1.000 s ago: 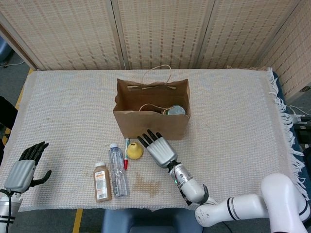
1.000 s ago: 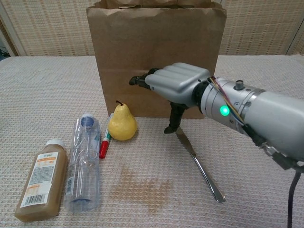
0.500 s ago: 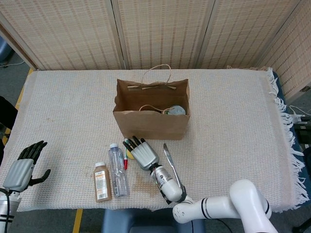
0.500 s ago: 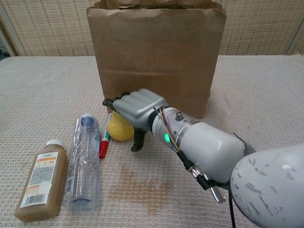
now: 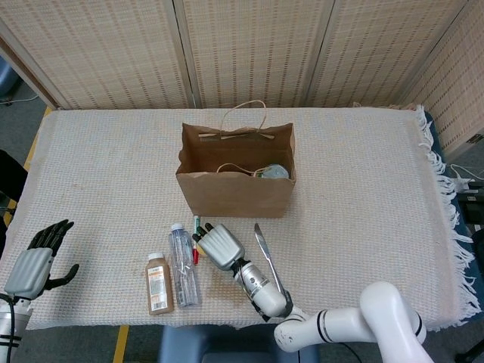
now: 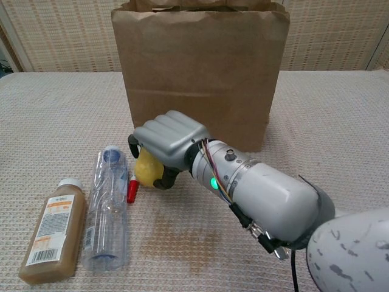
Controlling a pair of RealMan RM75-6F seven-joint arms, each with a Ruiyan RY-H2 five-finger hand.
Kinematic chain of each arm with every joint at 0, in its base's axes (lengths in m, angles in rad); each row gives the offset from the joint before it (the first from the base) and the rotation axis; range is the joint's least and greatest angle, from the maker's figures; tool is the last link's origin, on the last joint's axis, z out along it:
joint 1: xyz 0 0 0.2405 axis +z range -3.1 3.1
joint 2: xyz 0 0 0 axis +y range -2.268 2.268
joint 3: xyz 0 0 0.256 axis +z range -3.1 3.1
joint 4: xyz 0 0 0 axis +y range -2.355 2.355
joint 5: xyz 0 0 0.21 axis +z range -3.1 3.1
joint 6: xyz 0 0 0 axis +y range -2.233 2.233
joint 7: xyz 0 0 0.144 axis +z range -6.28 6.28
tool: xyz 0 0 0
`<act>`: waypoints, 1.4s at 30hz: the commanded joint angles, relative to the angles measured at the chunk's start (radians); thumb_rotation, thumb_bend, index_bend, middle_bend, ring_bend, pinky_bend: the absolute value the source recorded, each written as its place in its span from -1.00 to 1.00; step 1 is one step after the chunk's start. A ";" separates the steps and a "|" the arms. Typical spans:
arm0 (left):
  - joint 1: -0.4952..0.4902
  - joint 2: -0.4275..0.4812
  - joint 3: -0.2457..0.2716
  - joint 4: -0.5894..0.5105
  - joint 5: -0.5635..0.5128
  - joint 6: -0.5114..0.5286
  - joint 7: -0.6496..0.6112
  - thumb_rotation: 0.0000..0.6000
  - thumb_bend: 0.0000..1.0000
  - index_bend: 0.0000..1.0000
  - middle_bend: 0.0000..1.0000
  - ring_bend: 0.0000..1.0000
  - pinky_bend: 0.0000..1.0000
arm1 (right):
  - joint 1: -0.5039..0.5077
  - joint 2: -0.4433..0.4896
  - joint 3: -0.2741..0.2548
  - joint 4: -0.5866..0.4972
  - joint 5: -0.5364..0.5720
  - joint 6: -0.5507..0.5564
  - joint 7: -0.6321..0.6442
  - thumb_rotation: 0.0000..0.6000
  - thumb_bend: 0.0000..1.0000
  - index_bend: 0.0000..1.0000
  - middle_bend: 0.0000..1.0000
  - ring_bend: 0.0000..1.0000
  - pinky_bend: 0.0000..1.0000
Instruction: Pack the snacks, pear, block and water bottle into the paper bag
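The yellow pear [image 6: 144, 166] sits on the cloth in front of the brown paper bag [image 6: 197, 67]. My right hand [image 6: 169, 140] covers it from above, fingers curled over its far side and thumb pressed on its near side. In the head view the right hand [image 5: 218, 245] hides the pear. The clear water bottle [image 5: 184, 265] lies just left of the hand, also seen as the water bottle [image 6: 108, 210] in the chest view. The paper bag [image 5: 236, 193] stands open with a round snack tin [image 5: 274, 172] inside. My left hand [image 5: 34, 265] rests at the table's front left, fingers spread, holding nothing.
A brown juice bottle [image 5: 158, 283] lies left of the water bottle. A red-capped marker [image 6: 131, 188] lies between the water bottle and the pear. A metal utensil [image 5: 265, 255] lies right of my right forearm. A stain marks the cloth near the front edge.
My right hand moved left from in front of the bag, came down over the pear and curled its fingers around it. The left hand stayed put.
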 commanded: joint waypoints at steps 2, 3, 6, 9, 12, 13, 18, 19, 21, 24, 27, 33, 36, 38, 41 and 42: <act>0.000 -0.001 0.000 0.000 -0.002 0.001 0.005 1.00 -0.31 -1.00 -1.00 -1.00 -0.86 | -0.037 0.095 0.001 -0.171 -0.078 0.049 0.030 1.00 -0.20 0.51 0.20 0.28 0.64; 0.001 -0.001 0.000 0.001 -0.002 0.002 0.007 1.00 -0.31 -1.00 -1.00 -1.00 -0.86 | -0.043 0.113 0.001 -0.204 -0.100 0.061 0.038 1.00 -0.20 0.51 0.20 0.28 0.64; 0.002 -0.002 -0.001 0.000 -0.004 0.003 0.013 1.00 -0.31 -1.00 -1.00 -1.00 -0.86 | -0.060 0.167 0.014 -0.306 -0.185 0.110 0.072 1.00 -0.20 0.51 0.20 0.28 0.64; 0.002 -0.003 -0.002 0.000 -0.007 0.004 0.019 1.00 -0.31 -1.00 -1.00 -1.00 -0.86 | -0.074 0.209 0.054 -0.385 -0.274 0.175 0.105 1.00 -0.20 0.51 0.20 0.28 0.64; 0.004 -0.003 -0.001 -0.003 -0.011 0.004 0.028 1.00 -0.31 -1.00 -1.00 -1.00 -0.86 | -0.084 0.236 0.123 -0.424 -0.346 0.254 0.126 1.00 -0.20 0.51 0.20 0.28 0.63; 0.004 -0.003 -0.001 -0.005 -0.012 0.005 0.030 1.00 -0.31 -1.00 -1.00 -1.00 -0.86 | -0.087 0.245 0.146 -0.431 -0.356 0.274 0.124 1.00 -0.20 0.51 0.20 0.28 0.62; 0.007 -0.004 0.002 -0.014 -0.011 0.009 0.044 1.00 -0.31 -1.00 -1.00 -1.00 -0.86 | -0.098 0.308 0.273 -0.430 -0.338 0.329 0.100 1.00 -0.20 0.49 0.20 0.26 0.61; 0.008 -0.004 0.002 -0.015 -0.010 0.009 0.045 1.00 -0.31 -1.00 -1.00 -1.00 -0.86 | -0.100 0.321 0.289 -0.419 -0.326 0.331 0.092 1.00 -0.20 0.49 0.20 0.26 0.61; 0.008 -0.003 0.004 -0.017 -0.007 0.010 0.046 1.00 -0.31 -1.00 -1.00 -1.00 -0.86 | -0.104 0.349 0.318 -0.390 -0.297 0.331 0.070 1.00 -0.20 0.48 0.20 0.26 0.61; 0.009 -0.002 0.005 -0.018 -0.006 0.010 0.045 1.00 -0.31 -1.00 -1.00 -1.00 -0.86 | -0.107 0.378 0.350 -0.337 -0.251 0.327 0.041 1.00 -0.20 0.48 0.20 0.25 0.61; 0.009 -0.002 0.004 -0.017 -0.006 0.009 0.042 1.00 -0.31 -1.00 -1.00 -1.00 -0.86 | -0.108 0.391 0.367 -0.275 -0.206 0.325 0.018 1.00 -0.20 0.47 0.20 0.25 0.61; 0.007 -0.001 0.003 -0.016 -0.009 0.005 0.037 1.00 -0.31 -1.00 -1.00 -1.00 -0.86 | -0.101 0.377 0.371 -0.188 -0.095 0.297 -0.014 1.00 -0.20 0.37 0.20 0.17 0.55; 0.006 0.000 0.002 -0.015 -0.011 0.002 0.034 1.00 -0.31 -1.00 -1.00 -1.00 -0.86 | -0.099 0.366 0.361 -0.178 -0.026 0.272 -0.039 1.00 -0.24 0.24 0.18 0.05 0.48; 0.005 0.000 0.001 -0.014 -0.013 0.000 0.033 1.00 -0.31 -1.00 -1.00 -1.00 -0.86 | -0.095 0.361 0.352 -0.183 0.033 0.255 -0.081 1.00 -0.45 0.01 0.03 -0.18 0.36; 0.005 0.001 0.001 -0.014 -0.014 -0.001 0.032 1.00 -0.31 -1.00 -1.00 -1.00 -0.86 | -0.086 0.354 0.342 -0.195 0.092 0.241 -0.123 1.00 -0.71 -0.34 -0.23 -0.42 0.20; 0.005 0.001 0.001 -0.013 -0.014 -0.001 0.031 1.00 -0.31 -1.00 -1.00 -1.00 -0.86 | -0.082 0.352 0.340 -0.198 0.100 0.240 -0.126 1.00 -0.77 -0.45 -0.29 -0.48 0.15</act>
